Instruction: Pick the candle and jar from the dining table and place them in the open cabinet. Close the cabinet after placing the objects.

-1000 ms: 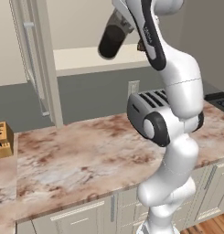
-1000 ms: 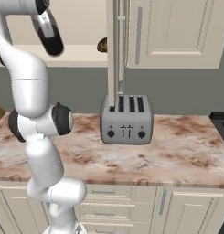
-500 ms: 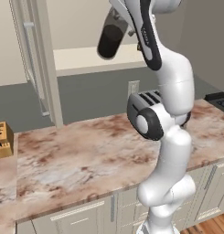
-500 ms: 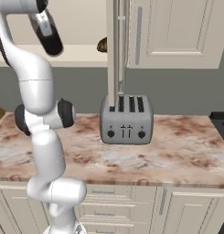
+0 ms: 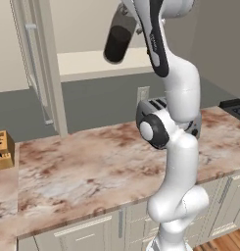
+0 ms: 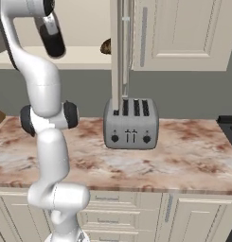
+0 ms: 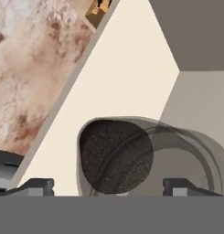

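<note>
Marble counter [image 5: 92, 166] runs under the open cabinet [image 5: 92, 63] in the left base view. Up high, the gripper [image 5: 133, 24] holds the jar [image 5: 117, 41] tipped, in front of the pale shelf.

From the right base view, the jar [image 6: 52, 40] hangs at shelf height, and a small brown thing [image 6: 106, 46] sits on the shelf. A toaster [image 6: 130, 124] stands below.

Looking from the hand view, both fingers [image 7: 35, 186] squeeze the jar [image 7: 115, 157] over the shelf [image 7: 127, 82]. I think it should go in slowly, stand straight, then touch down before letting go.
</note>
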